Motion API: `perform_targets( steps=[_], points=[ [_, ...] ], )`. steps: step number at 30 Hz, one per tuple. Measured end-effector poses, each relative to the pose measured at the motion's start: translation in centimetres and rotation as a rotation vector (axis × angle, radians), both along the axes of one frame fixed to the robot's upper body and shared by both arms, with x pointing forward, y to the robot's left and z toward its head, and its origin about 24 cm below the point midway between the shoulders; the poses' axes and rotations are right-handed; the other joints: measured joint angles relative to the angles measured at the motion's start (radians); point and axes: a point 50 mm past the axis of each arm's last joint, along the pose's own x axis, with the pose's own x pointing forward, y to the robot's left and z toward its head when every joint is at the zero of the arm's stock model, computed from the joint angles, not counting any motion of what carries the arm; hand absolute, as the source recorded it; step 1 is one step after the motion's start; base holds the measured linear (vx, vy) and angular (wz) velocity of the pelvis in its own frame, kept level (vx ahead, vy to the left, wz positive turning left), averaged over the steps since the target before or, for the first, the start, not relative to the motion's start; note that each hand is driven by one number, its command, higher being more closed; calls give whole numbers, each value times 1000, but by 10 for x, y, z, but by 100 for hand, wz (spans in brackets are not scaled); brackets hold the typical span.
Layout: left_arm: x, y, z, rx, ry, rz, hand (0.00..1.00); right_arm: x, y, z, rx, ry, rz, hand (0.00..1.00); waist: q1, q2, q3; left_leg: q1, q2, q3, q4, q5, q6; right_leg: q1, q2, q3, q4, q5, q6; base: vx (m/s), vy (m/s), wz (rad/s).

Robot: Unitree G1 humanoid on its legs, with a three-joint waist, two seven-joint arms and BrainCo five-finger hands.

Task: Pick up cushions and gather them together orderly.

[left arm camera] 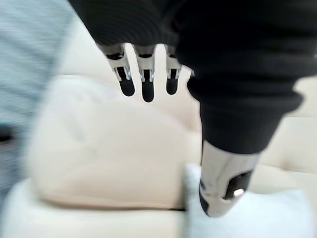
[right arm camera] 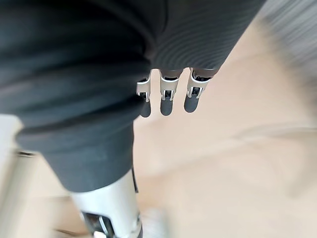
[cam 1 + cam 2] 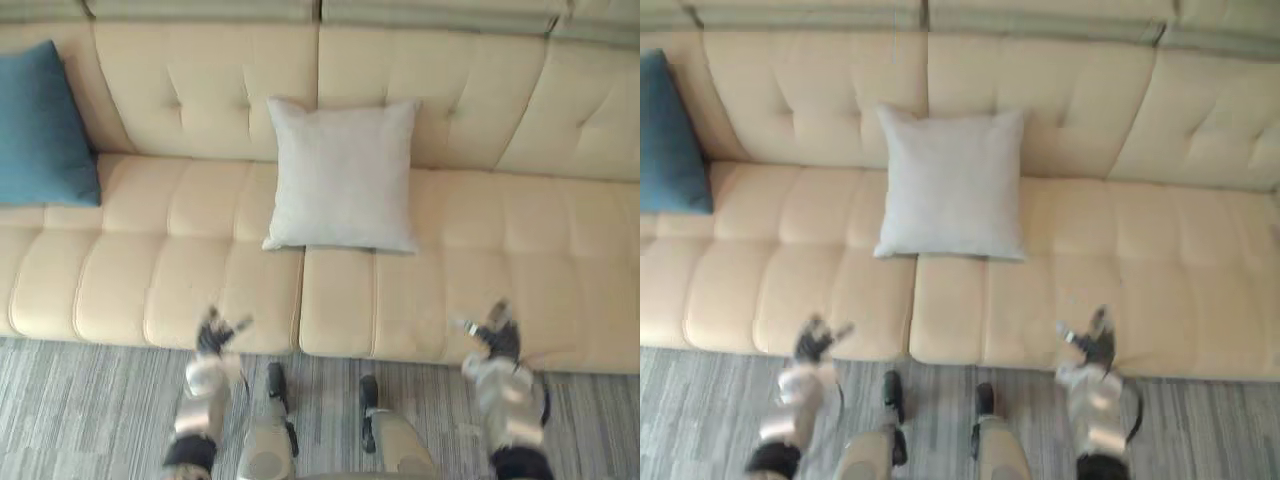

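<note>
**Operator:** Where do the cushions sit?

**Spotter:** You have 2 on the cream tufted sofa (image 3: 480,290). The pale grey square fabric cushion (image 3: 343,175) leans upright against the sofa's backrest at mid-sofa, its lower edge on the seat across the centre seam. The teal fabric cushion (image 3: 40,125) leans at the sofa's left end.

**Operator:** And my hands?

**Spotter:** Both are empty, fingers straight and relaxed. Your left hand (image 3: 213,335) and right hand (image 3: 495,338) hover at the sofa's front edge, 1 on each side of the centre seam. The grey cushion lies between them and further back toward the backrest, touching neither. Being square, it offers no long axis. Your left hand looks slightly nearer it, and is clearly nearer the teal cushion too, so I'd judge you reach forward and inward.
</note>
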Motion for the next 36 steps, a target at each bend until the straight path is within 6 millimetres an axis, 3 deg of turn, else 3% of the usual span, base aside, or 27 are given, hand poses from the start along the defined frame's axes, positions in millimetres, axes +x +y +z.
perform_targets(
  steps=[2, 5, 11, 14, 15, 16, 17, 19, 20, 21, 22, 23, 24, 25, 27, 29, 30, 31, 32, 36],
  points=[
    [-31, -9, -22, -46, 125, 13, 0, -27, 11, -26, 63, 126, 3, 0, 2, 7, -43, 54, -7, 1, 0, -18, 1, 61, -6, -3, -27, -3, 5, 64, 11, 5],
    [-59, -14, -39, -65, 245, 22, 0, -46, 24, -46, 114, 227, 19, 0, 5, 10, -86, 94, -9, 7, 0, -29, -4, 107, -8, 1, -50, 0, 10, 86, 18, -5],
    [-69, -17, -47, -54, 309, -19, 0, -54, 35, -58, 131, 305, 69, 0, 12, 0, -93, 149, -5, 57, 0, -35, -8, 132, 0, 47, -45, 15, 6, 34, 6, -25],
    [-61, -16, -46, -32, 309, -49, 0, -47, 41, -58, 120, 314, 110, 0, 11, -17, -67, 156, 4, 85, 63, -77, 5, 120, -1, 35, 32, 20, 15, -22, -18, -36],
    [-57, -16, -45, -24, 303, -52, 0, -42, 43, -57, 118, 304, 121, 0, 13, -10, -67, 124, 39, 92, 124, -95, 19, 80, 2, -9, 96, 37, 40, -129, -60, -27],
    [-56, -17, -45, -33, 298, -42, 0, -40, 45, -56, 118, 300, 126, 0, 10, -1, -62, 109, 49, 106, 132, -98, 22, 40, -11, -37, 234, -10, 20, -152, -62, -18],
    [-55, -16, -44, -34, 294, -33, 0, -40, 46, -57, 122, 302, 129, 0, 10, -12, -60, 106, 47, 108, 144, -98, 22, 5, -29, -58, 385, -54, 14, -87, -50, 6],
    [-56, -12, -43, -13, 293, -38, 0, -46, 51, -62, 131, 336, 146, 0, 12, -47, -73, 80, 40, 80, 202, -95, 19, 11, -86, -54, 730, -110, 70, -100, -162, 30],
    [-56, -11, -43, -10, 292, -38, 0, -48, 50, -62, 132, 342, 145, 0, 14, -54, -78, 73, 37, 73, 223, -92, 18, 25, -101, -45, 753, -98, 77, -88, -207, 36],
    [-56, -8, -42, -1, 288, -33, 0, -50, 51, -63, 136, 347, 145, 0, 16, -71, -86, 45, 29, 63, 254, -91, 16, 50, -128, -23, 725, -32, 89, -116, -224, -2],
    [-56, -9, -42, -11, 288, -19, 0, -43, 49, -62, 127, 345, 152, 0, 40, -48, -95, -12, 59, 53, 307, -88, 24, 74, -72, -24, 622, -93, 124, -164, -176, -14],
    [-59, -17, -44, -35, 296, -19, 0, -42, 41, -61, 108, 345, 139, 0, 52, -1, -91, -18, 69, 28, 307, -85, 27, 115, -41, -30, 530, -107, 110, -159, -124, -29],
    [-59, -22, -45, -44, 301, -29, 0, -42, 35, -60, 92, 347, 130, 0, 56, 17, -93, -18, 78, 35, 298, -72, 37, 146, -28, -39, 466, -128, 89, -170, -66, -14],
    [-59, -28, -45, -51, 299, -48, 0, -39, 31, -58, 76, 343, 128, 0, 66, 28, -93, -48, 95, 39, 298, -42, 12, 175, -18, -65, 371, -184, 49, -150, -99, -7],
    [-56, -33, -46, -44, 306, -71, 0, -32, 31, -56, 68, 328, 125, 0, 66, 54, -85, -84, 119, 27, 284, -18, -14, 185, 21, -94, 292, -207, 31, -279, -163, 9],
    [-55, -33, -46, -39, 304, -71, 0, -30, 35, -57, 77, 335, 125, 0, 61, 62, -70, -81, 133, 2, 195, 102, -24, 202, 47, -132, 227, -198, 17, -381, -174, 28],
    [-50, -28, -43, -27, 288, -71, 0, -35, 34, -61, 81, 359, 117, 0, 59, 48, -61, -78, 130, -4, 172, 134, -30, 205, 40, -173, 188, -186, -34, -290, -103, 23],
    [-49, -27, -43, -23, 284, -68, 0, -34, 36, -61, 88, 361, 114, 0, 63, 39, -56, -73, 121, -5, 195, 102, -35, 206, 31, -185, 179, -188, -59, -374, -100, -14],
    [-47, -24, -42, -16, 283, -66, 0, -31, 33, -59, 83, 350, 104, 0, 63, 23, -44, -69, 87, -37, 302, -23, -5, 197, 6, -188, 161, -194, -79, -233, -27, -33],
    [-48, -23, -42, -17, 284, -63, 0, -42, 30, -64, 93, 389, 93, 0, 51, 11, -37, -45, 33, -136, 493, -215, -4, 158, -17, -126, 149, -163, -51, -276, 99, -34]
  ],
)
